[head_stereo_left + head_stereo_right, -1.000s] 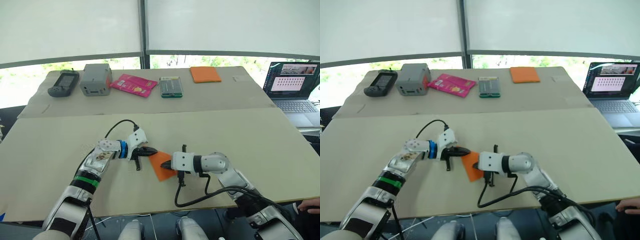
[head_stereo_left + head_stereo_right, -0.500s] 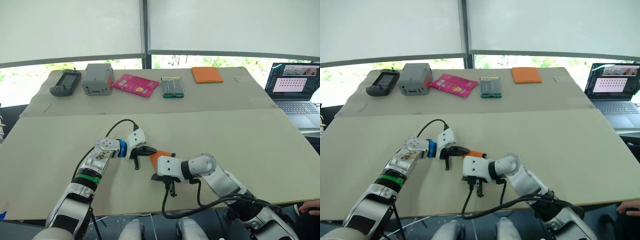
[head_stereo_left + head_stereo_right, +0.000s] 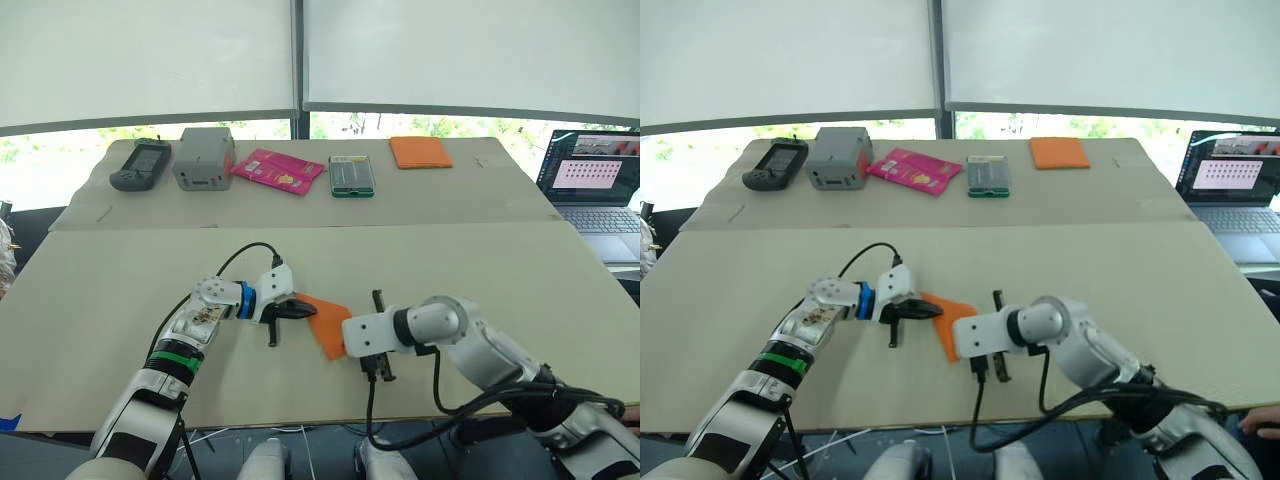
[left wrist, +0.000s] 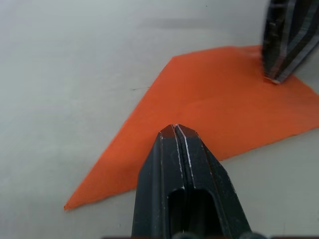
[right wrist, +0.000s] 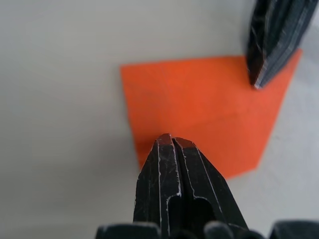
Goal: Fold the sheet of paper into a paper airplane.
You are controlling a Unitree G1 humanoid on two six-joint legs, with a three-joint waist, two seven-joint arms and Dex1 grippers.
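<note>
The wide beige counter (image 3: 560, 300) carries everything. At its far edge lie a grey box (image 3: 203, 158), a dark handheld device (image 3: 141, 165), a pink printed packet (image 3: 277, 170), a flat green-edged case (image 3: 351, 175) and a smooth orange rectangle (image 3: 420, 151), all well apart from the work.

Near the front edge, between the two arms, lies the sheet of paper (image 3: 323, 320), already folded into a flat, layered, roughly triangular shape with a crease running across it, pointed toward the left arm.

The left end effector (image 3: 302, 310) has its fingers pressed together and grips nothing; the closed tip bears down on the paper's near corner. The right end effector (image 3: 338, 350) is likewise fully closed and empty, its tip resting on the opposite edge of the paper.

The step in hand looks like flattening or sharpening a crease, with the airplane perhaps halfway formed. To do it well, one tip should pin the paper as an anchor while the other slides along the fold line with steady downward pressure. Pressing too lightly leaves a springy fold; dragging sideways could skew the thin layers or push the sheet across the smooth counter.
</note>
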